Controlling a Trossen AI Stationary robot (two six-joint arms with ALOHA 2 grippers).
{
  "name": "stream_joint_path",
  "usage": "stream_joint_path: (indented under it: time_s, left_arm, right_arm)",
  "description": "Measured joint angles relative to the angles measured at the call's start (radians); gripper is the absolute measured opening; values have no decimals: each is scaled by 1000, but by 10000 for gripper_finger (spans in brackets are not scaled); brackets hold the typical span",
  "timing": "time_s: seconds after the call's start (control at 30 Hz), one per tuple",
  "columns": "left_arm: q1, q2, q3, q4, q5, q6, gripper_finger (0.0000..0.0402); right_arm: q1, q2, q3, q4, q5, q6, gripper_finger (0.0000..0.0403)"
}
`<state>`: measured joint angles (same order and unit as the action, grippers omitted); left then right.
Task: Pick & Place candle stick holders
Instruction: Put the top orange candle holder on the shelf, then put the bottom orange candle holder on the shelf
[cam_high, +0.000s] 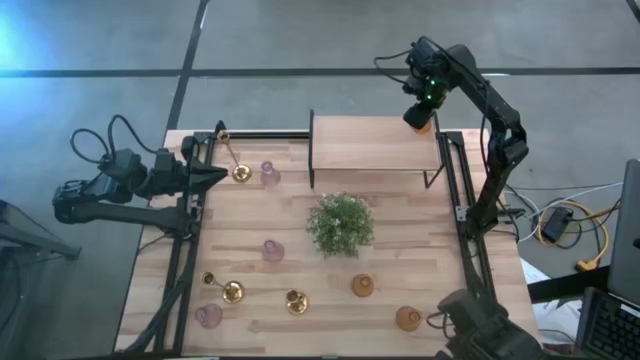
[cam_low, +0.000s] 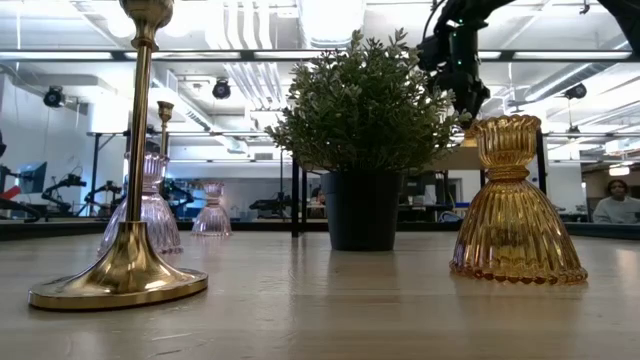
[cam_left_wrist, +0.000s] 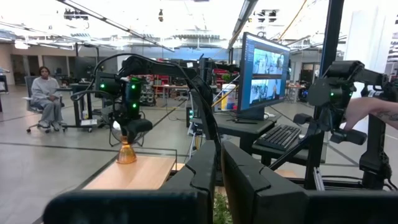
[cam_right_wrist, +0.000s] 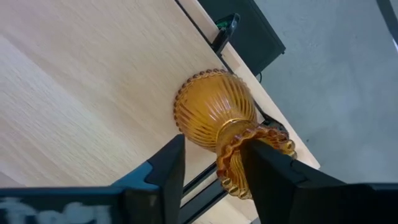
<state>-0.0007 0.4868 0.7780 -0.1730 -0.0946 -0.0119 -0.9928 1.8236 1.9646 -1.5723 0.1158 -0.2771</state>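
An amber glass candle stick holder (cam_right_wrist: 214, 112) stands upright on its base at the far right corner of the raised wooden shelf (cam_high: 375, 145). My right gripper (cam_right_wrist: 213, 144) points down over it, open, with one finger outside its beaded top rim and the other over or inside its mouth; whether a finger still touches, I cannot tell. Two more amber holders (cam_high: 362, 286) (cam_high: 407, 318), three pink ones (cam_high: 269, 175) (cam_high: 273, 251) (cam_high: 208, 316) and three brass ones (cam_high: 238, 172) (cam_high: 232, 291) (cam_high: 296, 301) stand on the table. My left gripper (cam_high: 215, 178) waits shut at the table's left edge.
A bushy green plant (cam_high: 341, 224) in a dark pot stands mid-table, just in front of the shelf. Black frame rails (cam_high: 455, 170) run along the table's sides. Beyond the table a person (cam_left_wrist: 46, 96) sits on a chair, and a forearm (cam_left_wrist: 376, 112) shows at a desk.
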Motion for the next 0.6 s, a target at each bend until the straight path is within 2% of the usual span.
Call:
stream_joint_path:
  time_s: [0.27,0.5,0.6]
  left_arm:
    - [0,0,0,0,0,0,30]
    - [0,0,0,0,0,0,30]
    - [0,0,0,0,0,0,30]
  right_arm:
    - [0,-38,10,1,-4,-10,169]
    - [21,-126,10,1,-19,-14,167]
    - [45,-182,10,1,-79,-10,166]
